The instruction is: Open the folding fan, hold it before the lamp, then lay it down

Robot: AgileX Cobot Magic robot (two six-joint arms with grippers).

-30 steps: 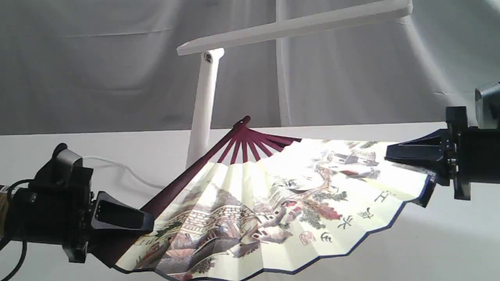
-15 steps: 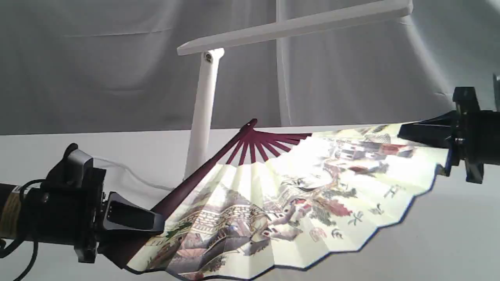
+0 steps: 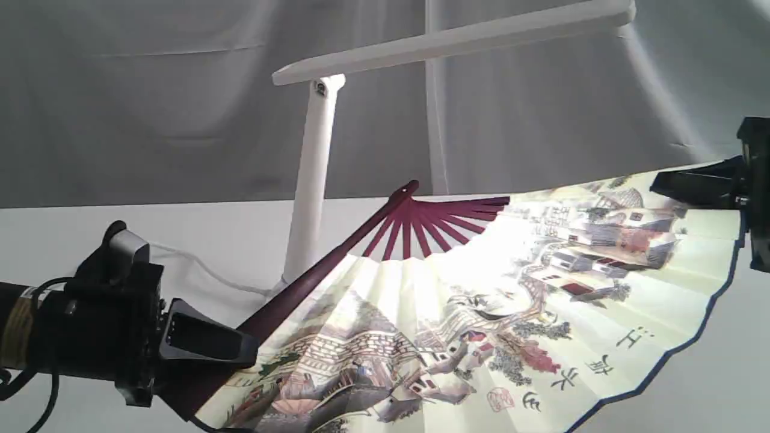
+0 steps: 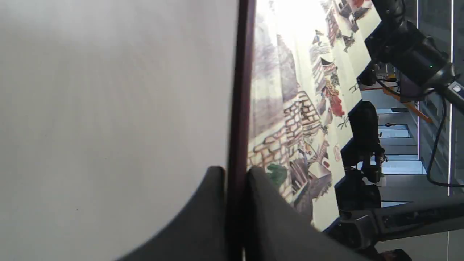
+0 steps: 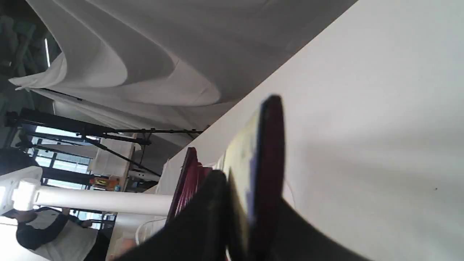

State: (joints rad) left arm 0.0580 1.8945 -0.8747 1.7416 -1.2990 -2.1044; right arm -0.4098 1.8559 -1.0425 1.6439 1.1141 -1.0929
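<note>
Fan: We found the folding fan (image 3: 481,300) spread wide open, with its painted side toward the exterior camera. It was slung between the two grippers in front of the lamp (image 3: 313,180).
Leaf: The cream leaf (image 3: 601,288) carried a landscape and black characters and was brightly lit near the ribs. Its blue rim ran out of the bottom of the frame, so we could not tell whether it touched the table (image 3: 120,234).
Ribs: The maroon ribs (image 3: 433,222) radiated from the pivot (image 3: 412,187), which pointed up and back, just right of the lamp stem.
Tilt: The right end sat higher than the left.
Left gripper: The left gripper (image 3: 249,355) was clamped on the left guard stick (image 3: 325,276), near the fan's lower left corner. In its wrist view the dark stick ran straight between the two fingers, and both pressed against it.
Right gripper: The right gripper (image 3: 659,180) was partly cut off at the frame edge. It was clamped on the opposite guard at the leaf's upper right corner. Its wrist view showed that guard and a strip of leaf pinched between the fingers.
Lamp: It was white. The stem stood upright behind the fan's left half, and the bar head (image 3: 451,42) reached rightward above the fan.
Cord: A white cord (image 3: 198,264) trailed left from the stem's foot across the table.
Backdrop: Grey cloth (image 3: 150,120) hung behind.
</note>
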